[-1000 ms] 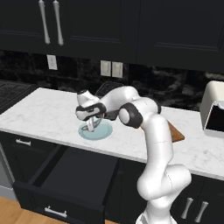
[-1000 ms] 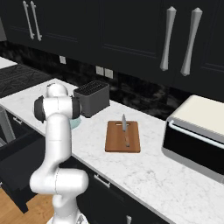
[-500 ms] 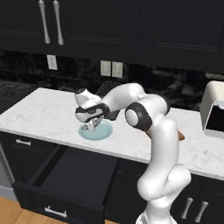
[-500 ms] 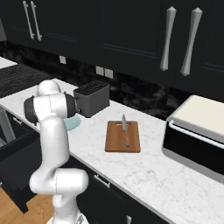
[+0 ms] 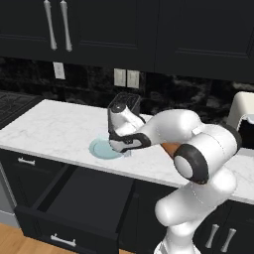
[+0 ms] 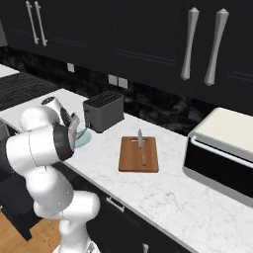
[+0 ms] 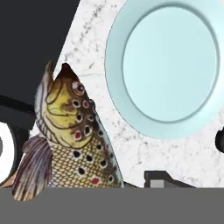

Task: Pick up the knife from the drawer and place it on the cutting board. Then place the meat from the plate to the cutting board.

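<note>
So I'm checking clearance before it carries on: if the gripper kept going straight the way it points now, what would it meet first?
Probably the white marble counter beside the plate. The gripper holds the meat, whose head would likely touch first; depth is unclear.

The white arm rises from its base, bends sharply at a dark elbow joint and folds back low, its forearm reaching sideways. The gripper [image 5: 124, 149] hangs at the end of that reach, pointing downward, its jaws closed around the meat [image 7: 72, 144], which hangs lifted between them.
</note>
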You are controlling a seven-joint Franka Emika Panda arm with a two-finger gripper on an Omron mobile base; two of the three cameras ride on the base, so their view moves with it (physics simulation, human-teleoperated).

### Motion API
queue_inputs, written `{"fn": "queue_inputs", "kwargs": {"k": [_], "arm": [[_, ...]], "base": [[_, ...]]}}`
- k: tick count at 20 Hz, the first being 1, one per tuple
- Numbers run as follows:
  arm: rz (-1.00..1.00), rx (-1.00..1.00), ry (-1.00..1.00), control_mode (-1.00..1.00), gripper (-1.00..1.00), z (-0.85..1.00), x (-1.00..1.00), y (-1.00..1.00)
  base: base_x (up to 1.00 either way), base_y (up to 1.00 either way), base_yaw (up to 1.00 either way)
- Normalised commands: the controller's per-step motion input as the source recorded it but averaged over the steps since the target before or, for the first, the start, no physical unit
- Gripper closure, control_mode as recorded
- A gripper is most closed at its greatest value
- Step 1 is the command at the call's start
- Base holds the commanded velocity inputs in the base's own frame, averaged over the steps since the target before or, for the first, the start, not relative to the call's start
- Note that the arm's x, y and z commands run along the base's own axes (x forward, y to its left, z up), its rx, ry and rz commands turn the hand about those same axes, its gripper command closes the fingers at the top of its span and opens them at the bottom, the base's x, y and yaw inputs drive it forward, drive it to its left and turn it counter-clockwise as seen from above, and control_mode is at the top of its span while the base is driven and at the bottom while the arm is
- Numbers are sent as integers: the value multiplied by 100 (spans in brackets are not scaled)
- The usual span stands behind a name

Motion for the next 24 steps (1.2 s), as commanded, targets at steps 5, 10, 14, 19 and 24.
{"fn": "queue_inputs", "kwargs": {"k": [5, 10, 14, 19, 24], "arm": [[-5, 16, -2, -100, 100, 43, -56, -100], [-20, 18, 0, -100, 100, 28, -2, -100], [-26, 14, 0, -100, 100, 4, 35, -100], [-35, 3, 3, -100, 100, 10, 63, -97], [-51, 0, 2, -100, 100, 1, 30, -58]], "base": [[0, 0, 0], [0, 0, 0], [0, 0, 0], [0, 0, 0], [0, 0, 0]]}}
